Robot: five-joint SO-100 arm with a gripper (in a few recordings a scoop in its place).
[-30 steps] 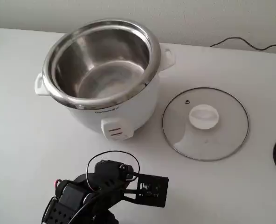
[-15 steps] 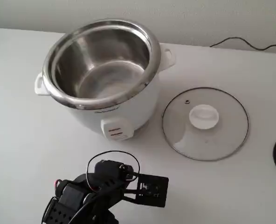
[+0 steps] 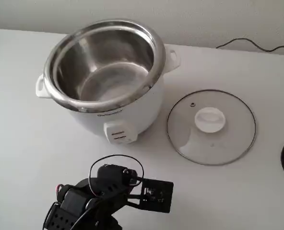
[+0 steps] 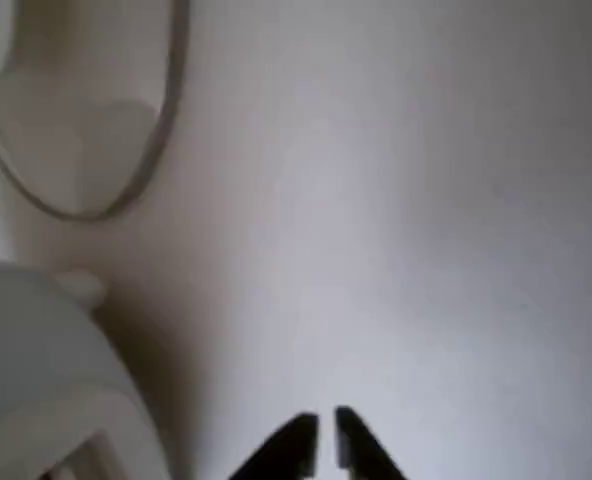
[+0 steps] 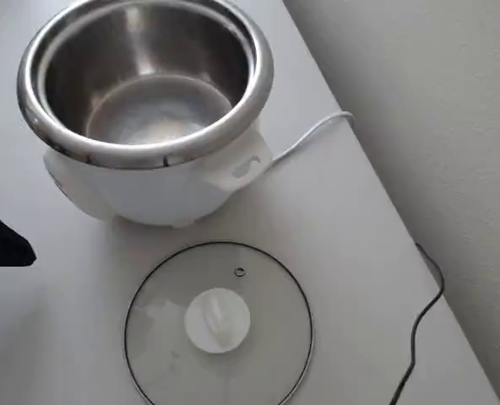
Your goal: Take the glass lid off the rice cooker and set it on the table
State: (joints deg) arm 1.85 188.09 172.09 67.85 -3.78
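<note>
Fixed view: the glass lid [image 3: 211, 126] is seen lying flat on the table [image 3: 27, 143], knob up, just beside the rice cooker [image 3: 106, 76] and apart from it. The cooker is left uncovered, its steel inner pot [image 3: 106, 72] exposed. The task is judged complete. The arm is folded low in front of the cooker. In the wrist view, the gripper [image 4: 324, 440] is shown empty, its dark fingertips drawn narrow with only a thin gap between them, above bare table.

For the step in hand, the arm should be kept folded and clear of the lid rim, so that the disc is not nudged.

The lid is a round clear disc with a thin metal rim, a white plastic knob [image 3: 209, 120] and a small steam hole [image 3: 193, 104]. The cooker body is smooth white, its wide rim polished steel. The table is matte white.
</note>
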